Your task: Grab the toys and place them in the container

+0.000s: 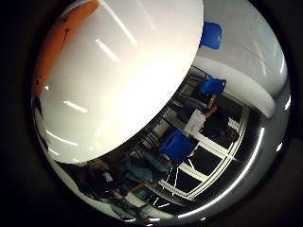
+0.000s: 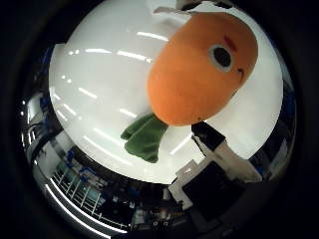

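Note:
An orange carrot plush toy (image 2: pixel 199 74) with a drawn face and green leaves (image 2: pixel 144 137) fills much of the thumb side view, close to my palm, with a glossy white round table (image 2: pixel 94 94) behind it. A white and black part of my hand (image 2: pixel 214 169) reaches in right beside the toy's rounded side. Whether the toy rests on the table or hangs above it cannot be made out. An orange strip of the same toy (image 1: pixel 59 40) shows at the edge of the little finger side view. No container is in view.
The white table (image 1: pixel 118 80) ends in a curved rim, with room beyond it. Blue chairs (image 1: pixel 177 144) stand past the rim, with a window frame and shelving further back.

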Controlling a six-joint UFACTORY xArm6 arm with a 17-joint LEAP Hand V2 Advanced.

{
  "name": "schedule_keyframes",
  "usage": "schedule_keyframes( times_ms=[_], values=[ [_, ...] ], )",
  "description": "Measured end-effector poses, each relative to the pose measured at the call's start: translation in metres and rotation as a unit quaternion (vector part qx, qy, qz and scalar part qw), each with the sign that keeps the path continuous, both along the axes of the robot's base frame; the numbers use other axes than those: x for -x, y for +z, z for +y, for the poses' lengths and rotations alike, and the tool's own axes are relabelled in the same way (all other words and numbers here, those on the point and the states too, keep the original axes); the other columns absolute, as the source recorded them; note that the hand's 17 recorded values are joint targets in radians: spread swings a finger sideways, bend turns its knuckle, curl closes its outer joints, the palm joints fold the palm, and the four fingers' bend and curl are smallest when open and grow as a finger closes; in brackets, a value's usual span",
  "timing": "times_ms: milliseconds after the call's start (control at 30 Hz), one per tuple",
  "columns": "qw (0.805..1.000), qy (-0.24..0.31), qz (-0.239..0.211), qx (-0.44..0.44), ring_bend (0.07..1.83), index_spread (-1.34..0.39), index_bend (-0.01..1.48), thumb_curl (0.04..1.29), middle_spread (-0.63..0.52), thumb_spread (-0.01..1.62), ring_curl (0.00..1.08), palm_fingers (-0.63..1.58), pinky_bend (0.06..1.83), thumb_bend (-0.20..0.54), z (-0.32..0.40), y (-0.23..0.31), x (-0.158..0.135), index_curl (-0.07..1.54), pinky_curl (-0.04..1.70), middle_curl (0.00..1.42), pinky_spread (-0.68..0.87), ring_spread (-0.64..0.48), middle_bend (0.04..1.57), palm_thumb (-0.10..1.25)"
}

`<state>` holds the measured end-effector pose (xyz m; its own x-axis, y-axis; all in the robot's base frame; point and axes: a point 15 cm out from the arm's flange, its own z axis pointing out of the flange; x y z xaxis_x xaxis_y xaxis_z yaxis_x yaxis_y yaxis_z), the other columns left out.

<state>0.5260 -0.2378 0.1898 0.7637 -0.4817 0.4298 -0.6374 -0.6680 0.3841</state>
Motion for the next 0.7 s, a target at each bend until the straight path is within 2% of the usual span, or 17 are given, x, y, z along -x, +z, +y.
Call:
schedule_keyframes(
  times_ms=[133,233,300,367,467,533,600,700],
  values=[
    [1.0,0.0,0.0,0.0,0.4,-0.47,0.19,0.43,-0.2,0.96,0.25,0.5,0.27,-0.023,-0.001,0.001,0.0,0.35,0.21,0.34,0.26,-0.08,0.3,0.84],
    [1.0,0.001,0.001,0.001,0.55,-0.47,0.16,0.43,-0.28,0.96,0.28,0.74,0.25,-0.024,-0.003,0.002,0.001,0.34,0.19,0.39,0.07,-0.23,0.43,0.85],
    [1.0,0.001,-0.002,0.001,0.7,-0.45,0.14,0.43,-0.31,0.96,0.33,0.99,0.38,-0.023,-0.004,0.006,0.002,0.32,0.2,0.44,-0.13,-0.31,0.53,0.85],
    [1.0,-0.001,0.0,0.001,0.79,-0.45,0.17,0.43,-0.33,0.95,0.38,1.13,0.52,-0.024,-0.005,0.005,0.006,0.32,0.23,0.49,-0.36,-0.35,0.6,0.86],
    [1.0,-0.002,0.001,0.0,0.9,-0.44,0.3,0.43,-0.32,0.96,0.44,1.33,0.69,-0.025,-0.005,0.007,0.011,0.4,0.29,0.56,-0.54,-0.34,0.75,0.85],
    [1.0,-0.006,-0.001,-0.001,1.0,-0.41,0.51,0.42,-0.28,0.98,0.49,1.35,0.81,-0.023,-0.008,0.01,0.015,0.52,0.34,0.62,-0.56,-0.3,0.89,0.85],
    [1.0,-0.011,-0.002,0.0,1.09,-0.39,0.63,0.42,-0.25,1.0,0.52,1.36,0.94,-0.019,-0.011,0.015,0.019,0.59,0.41,0.66,-0.52,-0.28,0.98,0.86],
    [1.0,-0.013,-0.008,0.0,1.22,-0.34,0.82,0.42,-0.22,1.03,0.59,1.25,1.13,-0.012,-0.014,0.026,0.021,0.72,0.51,0.73,-0.42,-0.25,1.11,0.89]
  ],
)
